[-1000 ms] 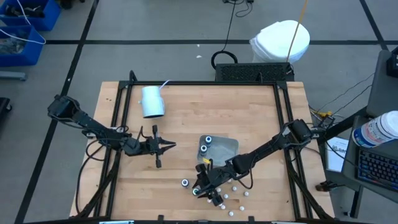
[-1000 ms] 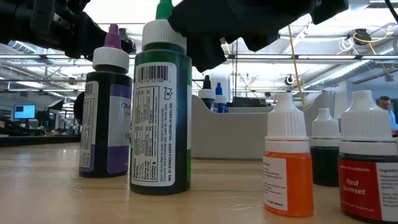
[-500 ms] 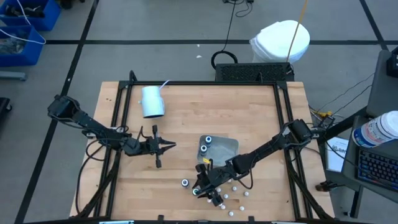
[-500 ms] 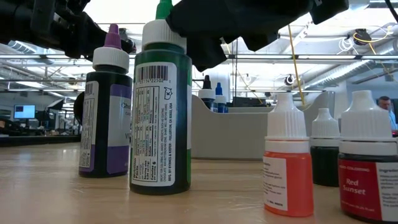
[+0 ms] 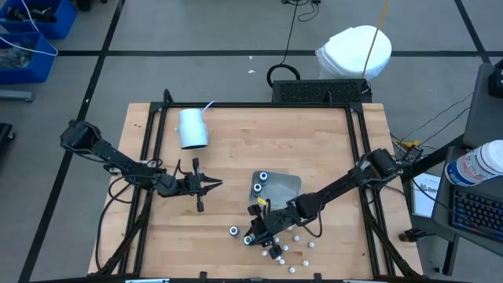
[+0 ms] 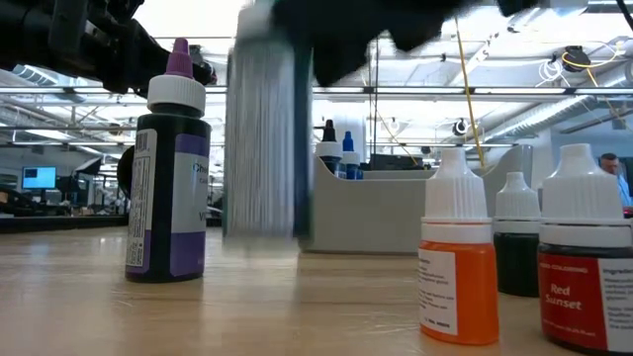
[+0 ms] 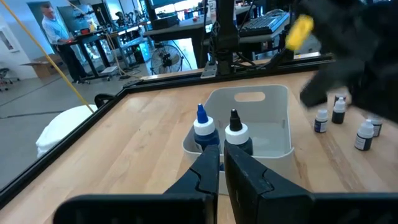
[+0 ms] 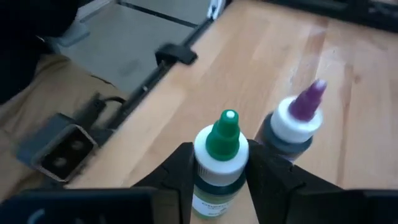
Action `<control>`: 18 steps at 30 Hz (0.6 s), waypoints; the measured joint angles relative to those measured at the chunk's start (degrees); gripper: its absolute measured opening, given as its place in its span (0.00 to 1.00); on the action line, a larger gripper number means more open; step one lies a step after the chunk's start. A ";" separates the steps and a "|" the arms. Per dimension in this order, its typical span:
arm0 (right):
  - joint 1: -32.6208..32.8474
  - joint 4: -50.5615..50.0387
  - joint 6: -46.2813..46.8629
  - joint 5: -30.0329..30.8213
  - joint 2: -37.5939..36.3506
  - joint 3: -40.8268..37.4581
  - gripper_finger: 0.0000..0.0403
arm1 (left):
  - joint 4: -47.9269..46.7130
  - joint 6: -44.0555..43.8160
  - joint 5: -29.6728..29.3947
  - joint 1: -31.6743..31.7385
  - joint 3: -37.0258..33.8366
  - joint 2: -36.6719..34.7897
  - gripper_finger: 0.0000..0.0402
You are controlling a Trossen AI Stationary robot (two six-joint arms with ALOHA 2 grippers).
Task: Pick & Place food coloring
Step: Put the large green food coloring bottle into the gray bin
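Near the table's front, my right gripper (image 5: pixel 251 239) is shut on a dark food coloring bottle with a green tip (image 8: pixel 222 148), which shows blurred in the low view (image 6: pixel 267 138). Beside it a purple-tipped bottle (image 6: pixel 168 168) stands on its base on the wood. Two more bottles, blue-tipped (image 7: pixel 202 127) and black-tipped (image 7: pixel 235 132), stand in the grey tray (image 5: pixel 284 187). Small white-capped bottles (image 5: pixel 295 240) stand close to my right gripper. My left gripper (image 5: pixel 211 185) hovers shut at the middle left, holding nothing. My right gripper pinches the green-tipped bottle between its two fingers (image 8: pixel 180 171), on the two sides of the white cap (image 8: pixel 200 185). The fingers come slanting down from the table's right. The bottle stays upright, its base lifted clear of the wood.
A pale blue cup (image 5: pixel 192 128) lies on its side at the far left. An orange bottle (image 6: pixel 457 257) and a red-labelled one (image 6: pixel 584 272) stand near the front edge. A black frame (image 5: pixel 157 134) rims the table. A person (image 7: pixel 53 28) stands beyond it.
The green-tipped bottle, which stood on the wood beside the purple-tipped one, has risen off the table with my right gripper and shows blurred by the motion. The purple-tipped bottle has stayed put.
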 joint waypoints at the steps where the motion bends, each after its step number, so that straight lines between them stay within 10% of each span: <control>1: 0.00 -0.84 0.08 -0.37 -1.43 0.00 0.27 | 0.02 0.00 0.00 0.00 0.00 0.00 0.08; 18: 1.61 -32.86 10.68 29.94 -20.92 0.05 0.28 | -0.33 -0.55 0.00 0.00 0.00 0.00 0.08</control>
